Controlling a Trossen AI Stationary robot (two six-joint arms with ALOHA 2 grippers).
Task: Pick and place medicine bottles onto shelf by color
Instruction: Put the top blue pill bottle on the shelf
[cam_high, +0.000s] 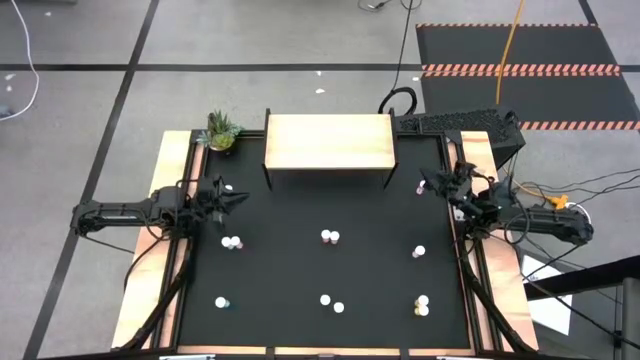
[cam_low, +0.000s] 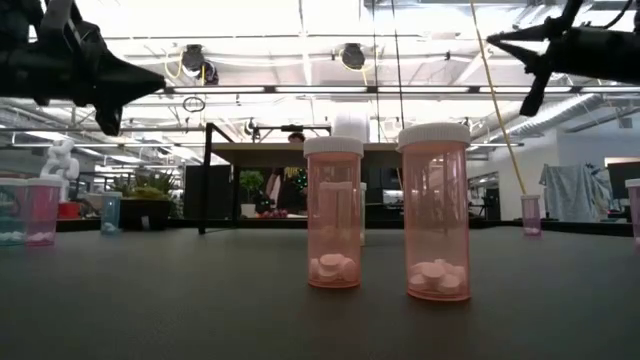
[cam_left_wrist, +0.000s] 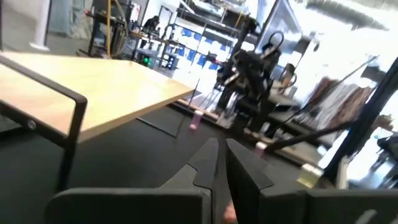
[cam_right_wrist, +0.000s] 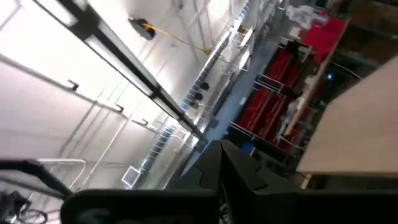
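The light wooden shelf (cam_high: 328, 142) stands on thin dark legs at the far middle of the black mat, and no bottle shows on its top. Several small medicine bottles stand scattered on the mat, among them a pair (cam_high: 329, 237) in the middle. In the low view that pair shows as two pink white-capped bottles (cam_low: 333, 212) (cam_low: 435, 212). My left gripper (cam_high: 240, 197) (cam_left_wrist: 221, 152) hovers shut at the mat's left edge, pointing level toward the right. My right gripper (cam_high: 432, 183) (cam_right_wrist: 221, 149) hovers shut at the right edge, tipped upward. Neither holds anything.
A small potted plant (cam_high: 221, 132) stands at the far left corner, beside the shelf. A dark keyboard-like unit (cam_high: 455, 122) lies at the far right. One bottle (cam_high: 229, 188) stands close to my left gripper and another (cam_high: 421, 186) close to my right.
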